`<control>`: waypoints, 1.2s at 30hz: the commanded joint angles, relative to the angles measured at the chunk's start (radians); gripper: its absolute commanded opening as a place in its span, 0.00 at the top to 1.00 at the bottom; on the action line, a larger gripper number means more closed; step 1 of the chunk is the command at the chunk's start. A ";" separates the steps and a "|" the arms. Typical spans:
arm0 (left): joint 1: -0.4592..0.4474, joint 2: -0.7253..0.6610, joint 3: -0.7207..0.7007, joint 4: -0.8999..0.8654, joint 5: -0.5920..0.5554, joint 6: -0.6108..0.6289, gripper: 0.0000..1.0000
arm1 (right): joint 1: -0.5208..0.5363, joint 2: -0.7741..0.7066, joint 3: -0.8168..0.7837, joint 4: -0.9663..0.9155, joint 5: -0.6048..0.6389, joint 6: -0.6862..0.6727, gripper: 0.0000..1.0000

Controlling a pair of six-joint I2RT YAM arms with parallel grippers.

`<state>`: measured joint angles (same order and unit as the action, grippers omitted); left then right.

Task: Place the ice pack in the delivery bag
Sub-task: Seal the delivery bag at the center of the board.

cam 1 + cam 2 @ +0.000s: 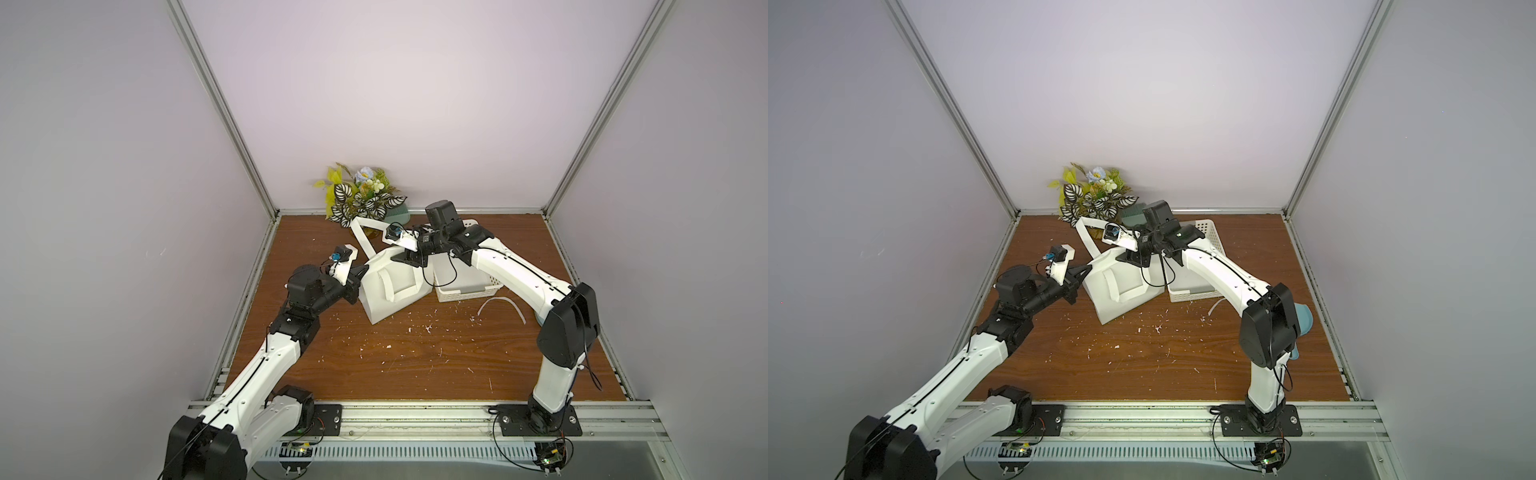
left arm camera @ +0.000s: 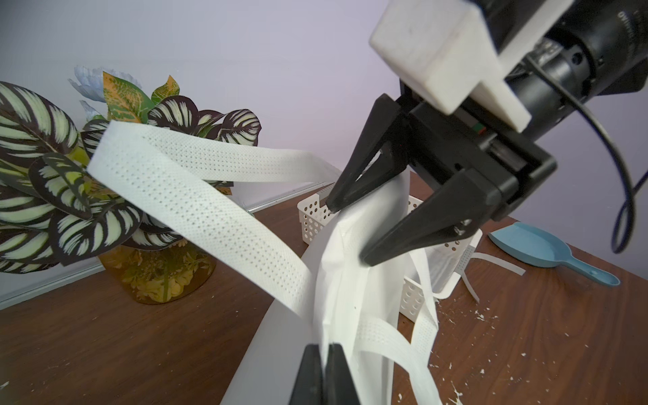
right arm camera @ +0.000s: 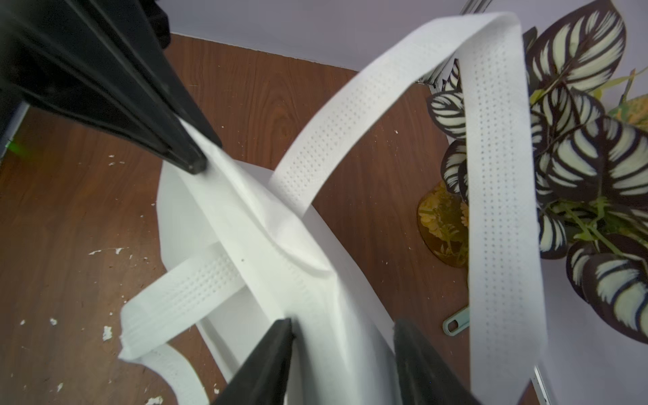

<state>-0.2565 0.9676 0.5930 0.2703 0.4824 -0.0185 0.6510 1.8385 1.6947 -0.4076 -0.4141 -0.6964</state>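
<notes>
The white delivery bag [image 1: 399, 282] [image 1: 1125, 286] stands slumped at the middle of the wooden table, one strap loop [image 2: 196, 196] [image 3: 498, 175] arching up towards the back. My left gripper [image 1: 360, 272] [image 1: 1088, 268] [image 2: 324, 347] is shut on the thin top edge of the bag at its left corner. My right gripper [image 1: 409, 257] [image 1: 1133, 257] [image 3: 343, 324] is open, and its two fingers straddle the bag's top edge [image 2: 350, 280] near its middle without pinching it. The ice pack is hidden in every view.
A white perforated basket [image 1: 461, 295] [image 2: 312, 217] sits against the bag's right side under my right arm. A potted plant [image 1: 361, 199] stands at the back wall. A blue scoop [image 2: 536, 245] and a loose white strip [image 1: 503, 303] lie to the right. White crumbs dot the table [image 1: 415, 353].
</notes>
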 commanded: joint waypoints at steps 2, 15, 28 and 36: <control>0.009 -0.023 -0.004 0.037 -0.002 0.006 0.98 | -0.020 -0.026 -0.017 0.002 0.090 0.052 0.49; 0.009 -0.036 0.007 0.009 -0.029 0.017 0.56 | -0.097 -0.104 -0.079 0.083 0.041 0.126 0.34; 0.010 0.000 0.347 -0.308 -0.026 0.111 0.34 | -0.137 -0.402 -0.435 0.452 -0.005 0.360 0.18; -0.111 0.271 0.625 -0.517 0.014 0.271 0.31 | -0.180 -0.478 -0.568 0.490 -0.059 0.466 0.19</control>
<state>-0.3042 1.1698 1.1633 -0.0959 0.4747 0.1516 0.4778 1.3979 1.1473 0.0269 -0.4316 -0.3035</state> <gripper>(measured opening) 0.682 0.812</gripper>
